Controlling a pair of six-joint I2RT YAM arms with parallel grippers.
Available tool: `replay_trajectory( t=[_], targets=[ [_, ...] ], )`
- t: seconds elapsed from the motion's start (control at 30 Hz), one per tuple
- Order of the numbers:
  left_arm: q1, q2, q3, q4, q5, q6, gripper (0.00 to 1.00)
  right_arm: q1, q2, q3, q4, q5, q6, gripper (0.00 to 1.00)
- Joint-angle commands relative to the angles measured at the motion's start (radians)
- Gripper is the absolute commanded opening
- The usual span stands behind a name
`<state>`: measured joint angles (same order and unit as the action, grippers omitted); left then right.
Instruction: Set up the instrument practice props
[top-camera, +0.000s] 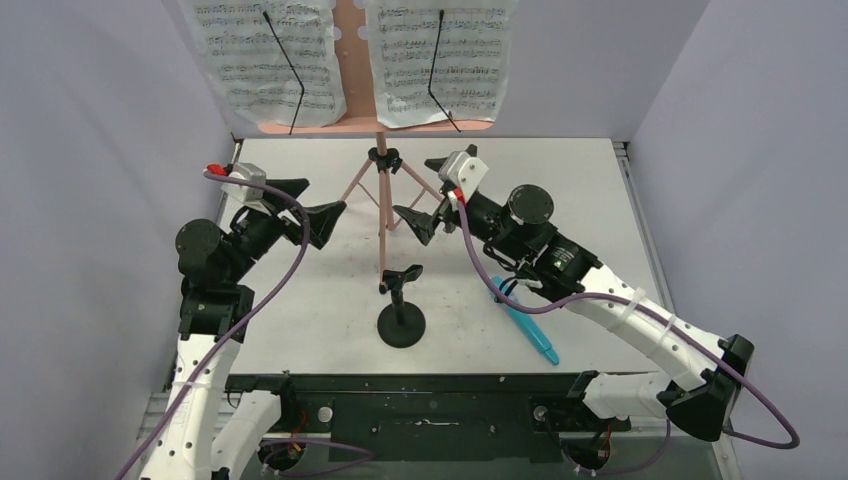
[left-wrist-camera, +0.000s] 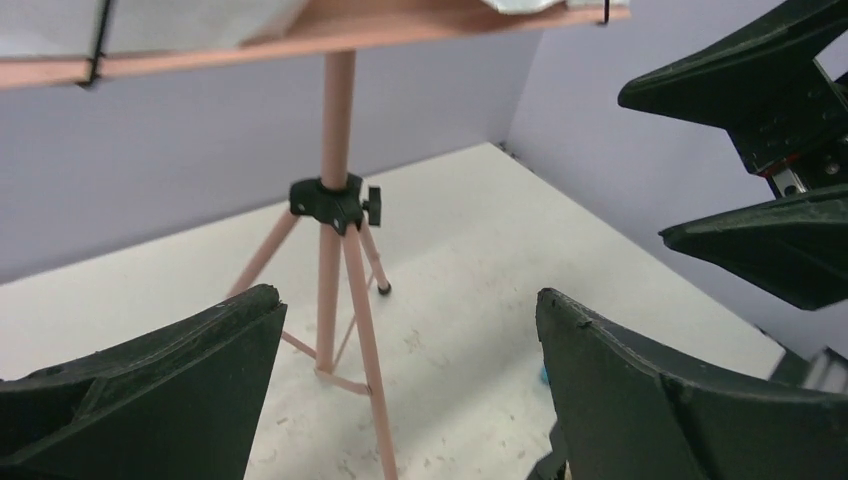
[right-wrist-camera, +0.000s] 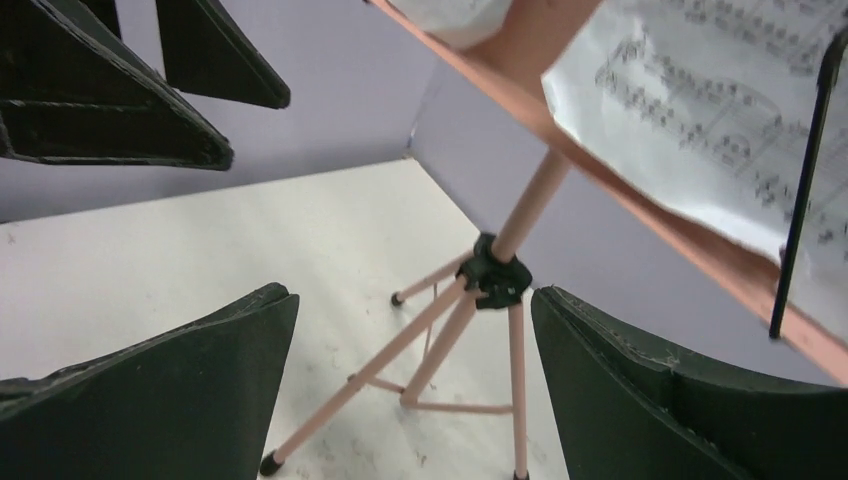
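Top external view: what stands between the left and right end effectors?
The tripod of the pink music stand stands between the left end effector and the right end effector, both open. The top view shows it.

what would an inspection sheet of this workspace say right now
surface: white table, scuffed
job's things: pink music stand upright at back, two sheet-music pages on its desk under wire clips; black mic stand upright in front, clip empty; teal microphone lying flat beside the right arm
clutter: nothing seen
grippers: left gripper and right gripper both open, empty, either side of the stand's pole
cables: purple cables looped along both arms
surroundings: plain lavender walls on three sides
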<state>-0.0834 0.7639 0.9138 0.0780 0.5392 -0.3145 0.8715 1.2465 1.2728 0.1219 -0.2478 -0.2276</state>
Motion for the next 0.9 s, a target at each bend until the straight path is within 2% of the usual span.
replay_trajectory(
  t=[0.0, 0.13, 0.33, 0.47, 0.6, 0.87],
  targets=[
    [0.000, 0.009, -0.013, -0.076, 0.169, 0.041, 0.97, 0.002, -0.086, -0.113, -0.027, 0.165, -0.037, 0.90],
    [-0.022, 0.030, -0.015, -0.144, 0.233, 0.087, 0.96, -0.007, -0.115, -0.186, -0.061, 0.218, -0.019, 0.90],
    [-0.108, 0.084, 0.016, -0.260, 0.250, 0.172, 0.97, -0.046, -0.144, -0.298, -0.049, 0.313, 0.130, 0.90],
    [-0.194, 0.134, 0.059, -0.380, 0.199, 0.260, 0.96, -0.101, -0.150, -0.339, -0.072, 0.329, 0.214, 0.90],
    [-0.273, 0.187, 0.110, -0.502, 0.133, 0.364, 0.97, -0.189, -0.134, -0.345, -0.179, 0.343, 0.333, 0.90],
    [-0.421, 0.267, 0.127, -0.579, -0.003, 0.495, 0.96, -0.212, -0.131, -0.374, -0.301, 0.382, 0.341, 0.90]
  ],
)
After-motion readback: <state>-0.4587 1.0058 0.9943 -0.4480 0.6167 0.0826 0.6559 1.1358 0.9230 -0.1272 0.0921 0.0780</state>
